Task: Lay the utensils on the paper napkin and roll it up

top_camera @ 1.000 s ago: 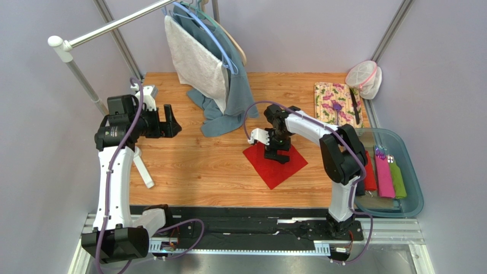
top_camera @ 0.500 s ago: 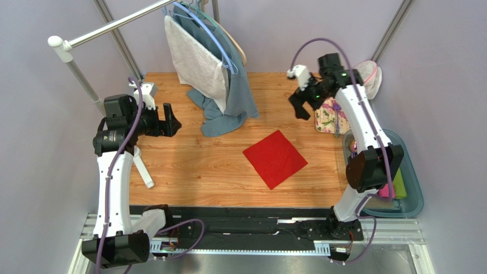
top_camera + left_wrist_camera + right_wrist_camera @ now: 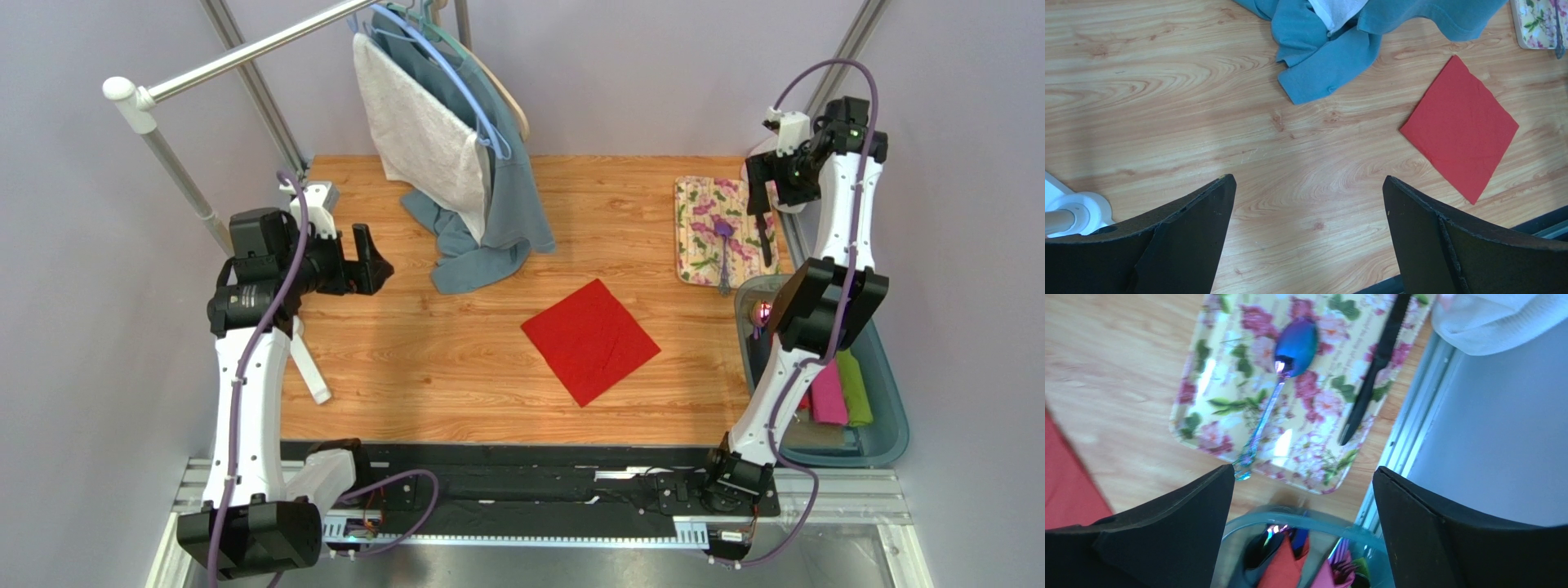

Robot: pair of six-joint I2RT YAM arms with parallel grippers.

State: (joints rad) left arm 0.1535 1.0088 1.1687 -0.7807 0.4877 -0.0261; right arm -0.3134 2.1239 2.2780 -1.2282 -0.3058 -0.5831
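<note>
The red paper napkin (image 3: 590, 339) lies flat and bare as a diamond on the wooden table; it also shows in the left wrist view (image 3: 1460, 128). A shiny blue-purple spoon (image 3: 1281, 386) and a black knife (image 3: 1373, 367) lie on the floral yellow-pink mat (image 3: 1229, 416) at the back right (image 3: 705, 233). My right gripper (image 3: 763, 199) hangs open and empty above the mat's far right edge, its fingertips (image 3: 1220, 478) wide apart. My left gripper (image 3: 366, 255) is open and empty, high over the left of the table, far from the napkin.
A teal bin (image 3: 886, 368) at the right edge holds pink and green rolls and more utensils; its rim shows in the right wrist view (image 3: 1290, 516). Blue and white cloths (image 3: 472, 184) hang from a rack at the back. A white mesh bag (image 3: 795, 172) sits in the back right corner.
My right arm has lifted off the napkin and swung to the back right, over the floral mat. The napkin stays flat. My left arm has barely moved.
</note>
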